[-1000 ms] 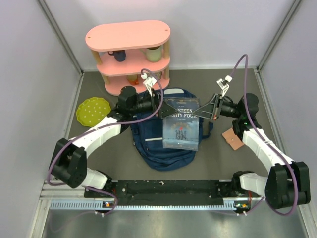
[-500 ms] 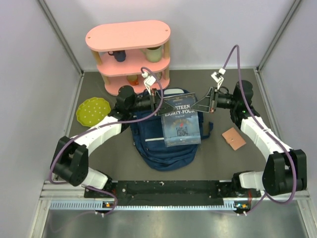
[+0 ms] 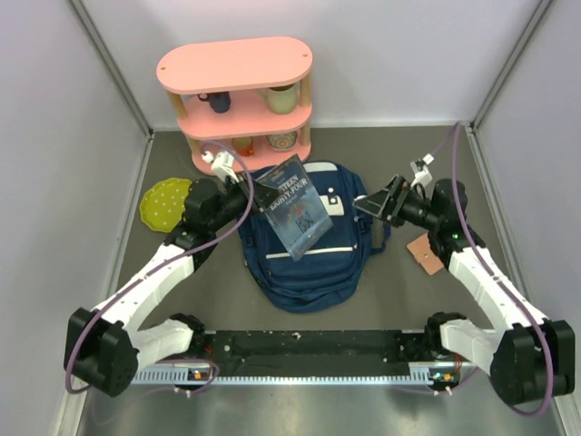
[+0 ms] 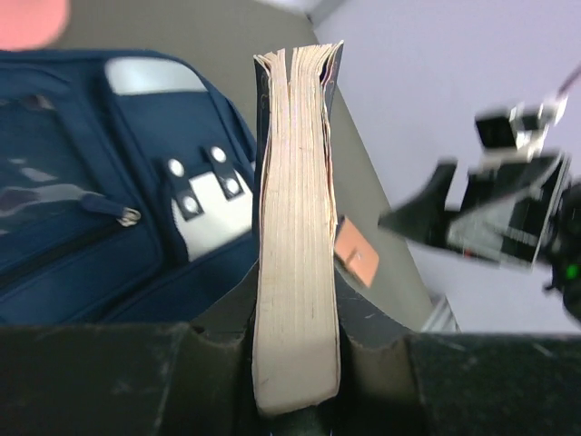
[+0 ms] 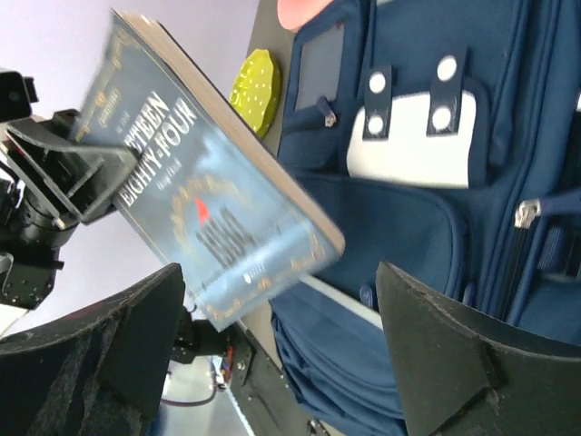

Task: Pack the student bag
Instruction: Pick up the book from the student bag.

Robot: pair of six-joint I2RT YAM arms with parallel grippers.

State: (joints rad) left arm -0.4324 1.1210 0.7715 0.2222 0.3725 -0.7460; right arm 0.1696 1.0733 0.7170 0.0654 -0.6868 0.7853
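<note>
I count one student bag (image 3: 309, 272), one book (image 3: 295, 211), one yellow-green plate (image 3: 163, 202), one tan card (image 3: 425, 254) and one pink shelf (image 3: 234, 64). The shelf carries four small things: one dark mug (image 3: 218, 101), one pale cup (image 3: 281, 98), and two lower pieces (image 3: 281, 141) I cannot make out.

The navy blue fabric backpack (image 3: 304, 259) lies flat in the middle of the grey desk (image 3: 408, 154). Behind it, to the left, stands the pink oval tiered shelf (image 3: 238, 68). The yellow-green round dotted plate (image 3: 166, 202) lies left of the backpack, and the small tan rectangular card (image 3: 425, 252) lies to its right. The dark paperback book (image 3: 292, 216) hangs tilted above the backpack's left rear part, clamped in the left pincer (image 3: 257, 194). The right pincer (image 3: 377, 202) stands spread at the backpack's right edge, apart from the book.
</note>
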